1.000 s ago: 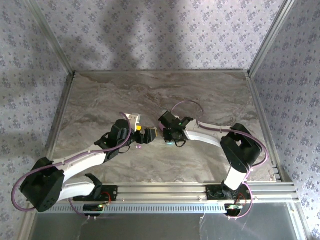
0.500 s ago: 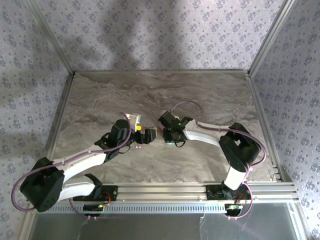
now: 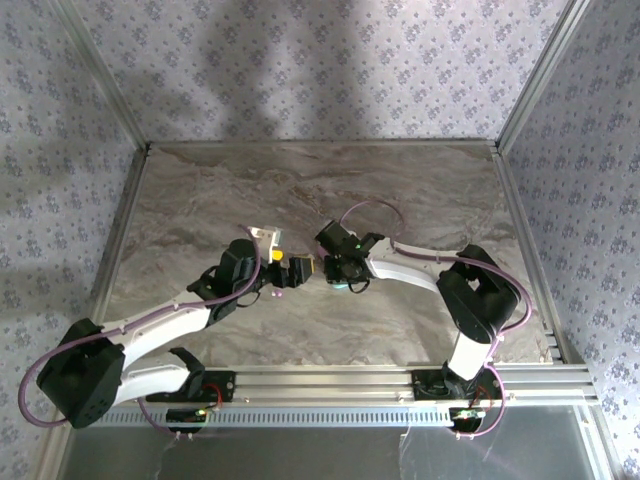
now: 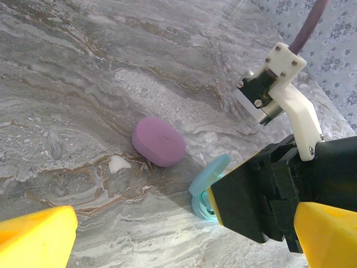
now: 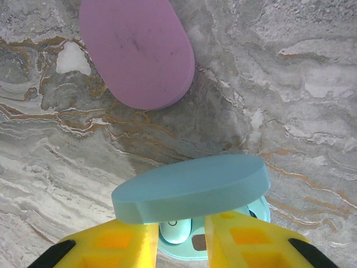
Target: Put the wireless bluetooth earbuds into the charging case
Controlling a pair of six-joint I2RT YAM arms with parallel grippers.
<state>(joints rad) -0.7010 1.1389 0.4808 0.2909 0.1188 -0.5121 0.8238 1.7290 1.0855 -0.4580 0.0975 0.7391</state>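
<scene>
Grey-veined marble tabletop (image 5: 290, 84) runs under both arms, with flowered wallpaper behind. The right pincer (image 5: 181, 229) hangs straight over the open teal case (image 5: 223, 251). Its yellow fingers stand slightly apart, the gap a little wider than the teal bud (image 5: 174, 233) lying in the case between them. The raised lid (image 5: 189, 187) sits just ahead of those fingertips. Farther ahead lies the closed pink case (image 5: 136, 53). The left pincer (image 4: 181, 237) is spread wide and grips nothing, with the teal case away from its tips.

The step looks like setting this bud into its well. Next the right pincer should lift straight up without knocking the lid. A dark well beside the bud looks unfilled. No brand, label or writing is readable.
</scene>
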